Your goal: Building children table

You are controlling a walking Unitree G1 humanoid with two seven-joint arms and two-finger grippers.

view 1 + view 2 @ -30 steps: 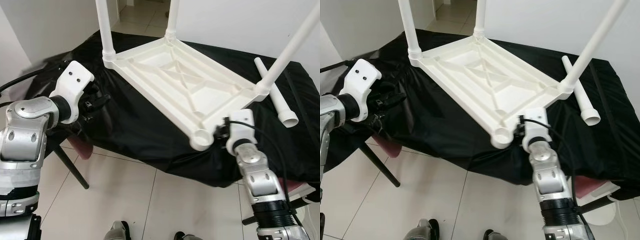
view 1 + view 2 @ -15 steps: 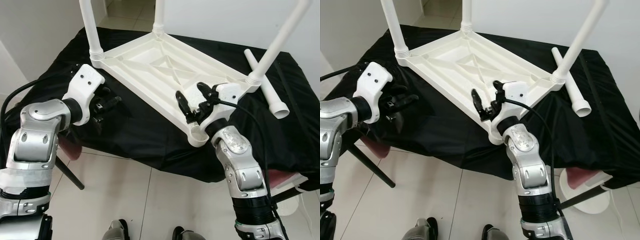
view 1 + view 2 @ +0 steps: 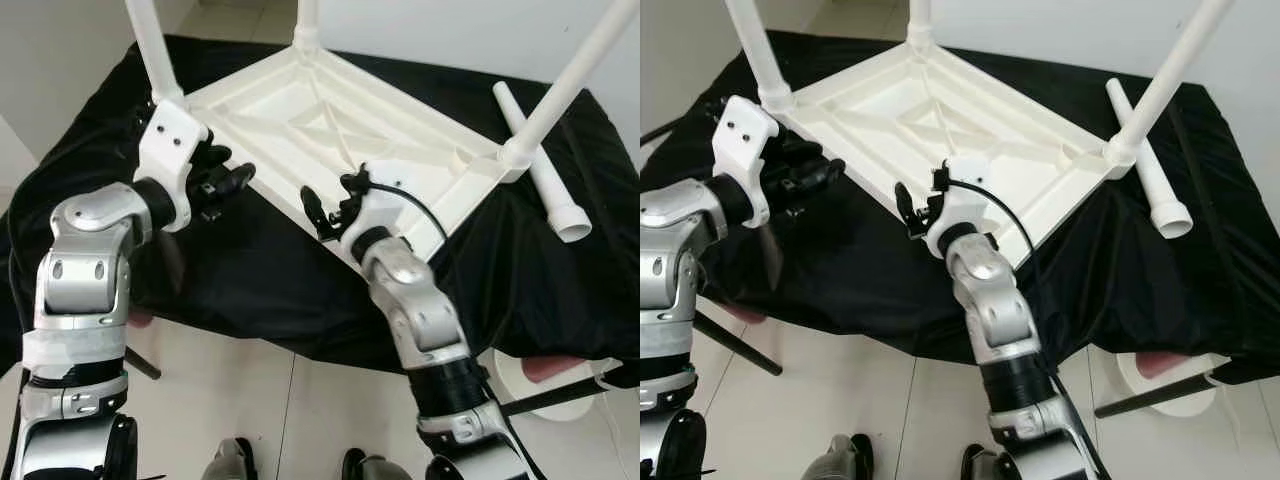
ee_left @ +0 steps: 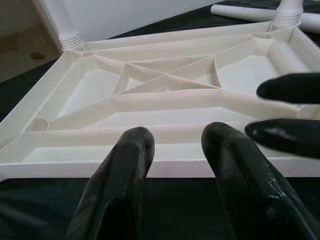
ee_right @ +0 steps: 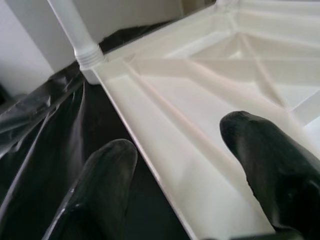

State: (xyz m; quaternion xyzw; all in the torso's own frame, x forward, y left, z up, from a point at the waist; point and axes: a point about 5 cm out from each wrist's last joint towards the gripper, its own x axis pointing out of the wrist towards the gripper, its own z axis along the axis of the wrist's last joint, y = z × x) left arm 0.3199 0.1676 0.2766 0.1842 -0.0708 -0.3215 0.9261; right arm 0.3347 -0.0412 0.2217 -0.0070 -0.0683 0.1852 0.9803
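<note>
From the left eye view, a white plastic children's table lies upside down on a surface draped in glossy, wrinkled black cloth, with 3 round legs screwed in and standing up from its corners. A 4th loose leg lies flat on the cloth just beside the far right corner, well apart from both arms. The tabletop's near long rim faces the robot, and black cloth lies bare between that rim and the cloth's front edge, beyond which pale floor tiles show. The left gripper sits near the rim at the left, its fingers slightly spread. The right gripper straddles the same rim further along, fingers spread. In the right eye view, the underside's moulded ribs form a crossed X in a rectangular frame. In the left wrist view, 2 rounded, shiny black fingers stand parted before the smooth white rim, and the other gripper's fingertips show at one side. In the right wrist view, the fingers are wide apart with the thin rim edge between them, not pinching it.
</note>
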